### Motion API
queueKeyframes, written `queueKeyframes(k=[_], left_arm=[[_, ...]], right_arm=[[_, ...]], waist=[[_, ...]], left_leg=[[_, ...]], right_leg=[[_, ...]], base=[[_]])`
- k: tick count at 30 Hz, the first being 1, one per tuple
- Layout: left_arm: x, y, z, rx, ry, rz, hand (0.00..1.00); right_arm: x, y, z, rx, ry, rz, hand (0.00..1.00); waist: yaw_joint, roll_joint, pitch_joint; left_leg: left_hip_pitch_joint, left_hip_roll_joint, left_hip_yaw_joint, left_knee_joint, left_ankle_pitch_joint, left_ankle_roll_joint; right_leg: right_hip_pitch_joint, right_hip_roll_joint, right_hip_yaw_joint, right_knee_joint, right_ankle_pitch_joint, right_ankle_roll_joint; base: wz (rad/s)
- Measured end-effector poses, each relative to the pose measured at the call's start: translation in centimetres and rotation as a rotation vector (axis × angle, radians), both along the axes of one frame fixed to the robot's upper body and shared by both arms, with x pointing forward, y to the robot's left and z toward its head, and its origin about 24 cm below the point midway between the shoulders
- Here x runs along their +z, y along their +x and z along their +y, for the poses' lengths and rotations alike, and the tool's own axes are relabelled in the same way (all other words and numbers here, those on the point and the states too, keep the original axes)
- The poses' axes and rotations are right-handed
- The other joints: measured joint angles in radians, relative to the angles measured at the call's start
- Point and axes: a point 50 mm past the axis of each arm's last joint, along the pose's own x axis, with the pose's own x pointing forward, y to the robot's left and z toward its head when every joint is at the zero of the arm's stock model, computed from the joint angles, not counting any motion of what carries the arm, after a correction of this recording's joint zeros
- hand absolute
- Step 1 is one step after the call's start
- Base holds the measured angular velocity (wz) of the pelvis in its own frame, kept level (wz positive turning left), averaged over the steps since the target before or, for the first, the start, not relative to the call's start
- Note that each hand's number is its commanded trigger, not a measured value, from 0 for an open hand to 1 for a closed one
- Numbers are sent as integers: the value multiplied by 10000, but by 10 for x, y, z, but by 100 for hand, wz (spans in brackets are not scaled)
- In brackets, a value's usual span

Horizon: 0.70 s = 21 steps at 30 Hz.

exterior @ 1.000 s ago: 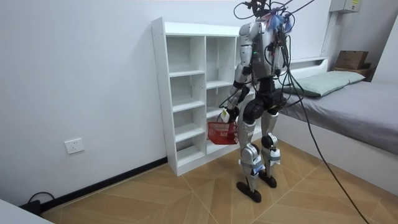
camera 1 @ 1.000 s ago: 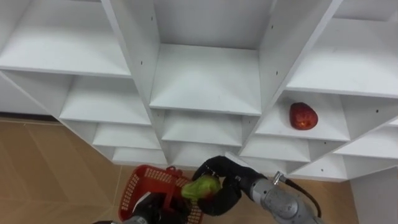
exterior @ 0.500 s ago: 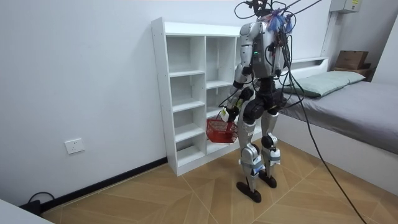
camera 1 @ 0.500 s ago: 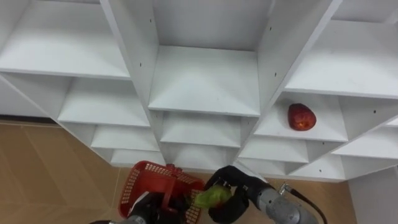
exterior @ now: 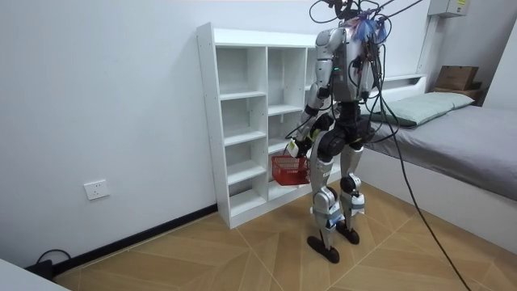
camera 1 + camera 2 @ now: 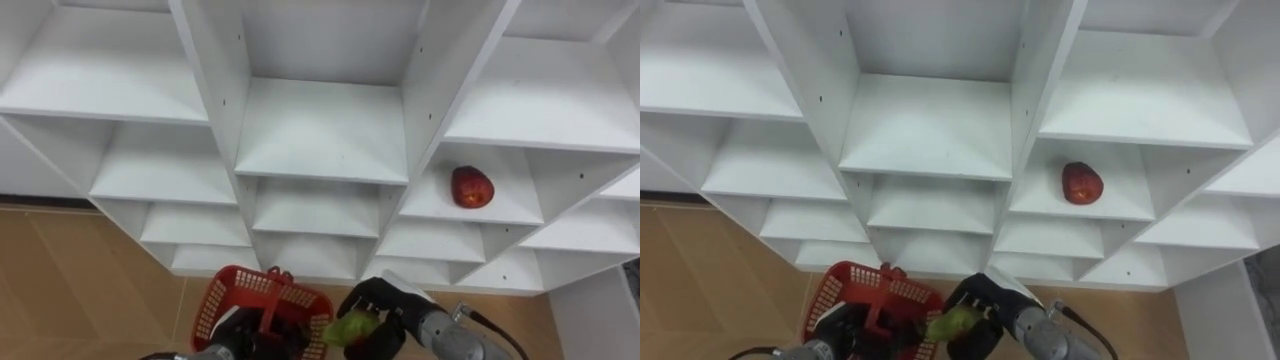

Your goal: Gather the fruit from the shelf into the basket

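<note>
A green fruit (image 6: 350, 327) sits in my right hand (image 6: 388, 306), whose fingers curl round it just beside the right rim of the red basket (image 6: 252, 296). My left hand (image 6: 238, 330) grips the basket's handle from below. A red apple (image 6: 471, 187) lies on a shelf of the white closet (image 6: 322, 130), in the compartment to the right of the middle column. In the room view I stand upright facing the closet (image 5: 242, 121), with the basket (image 5: 288, 170) held at thigh height between me and the shelves.
The closet's other compartments hold nothing. Wooden floor (image 6: 70, 290) shows below the shelves at the left. A bed (image 5: 452, 129) stands on the room view's right, behind me.
My right hand has dropped lower and a little rightward with the green fruit, staying at the basket's right rim. The whole eye view has shifted slightly.
</note>
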Motion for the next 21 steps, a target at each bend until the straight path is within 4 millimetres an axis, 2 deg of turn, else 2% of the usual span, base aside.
queueKeyframes(k=[6,13,21], left_arm=[[3,5,-1,-66,-39,-237,100],[6,9,-3,-119,-97,-444,100],[8,12,-7,-178,-172,-605,100]], right_arm=[[-2,-1,-1,-124,-72,32,100],[-6,4,-4,-317,-370,58,100],[-3,10,3,-547,-310,-418,100]], waist=[[0,39,22],[8,237,144],[23,300,148]], left_leg=[[-128,0,-13,17,-2,1],[-138,0,-14,9,-2,1],[-133,-1,-49,25,-2,1]], right_leg=[[-99,-2,-22,-12,2,-3],[-110,-7,2,-16,2,-3],[-98,-11,-63,-12,3,-4]], base=[[0],[0],[0]])
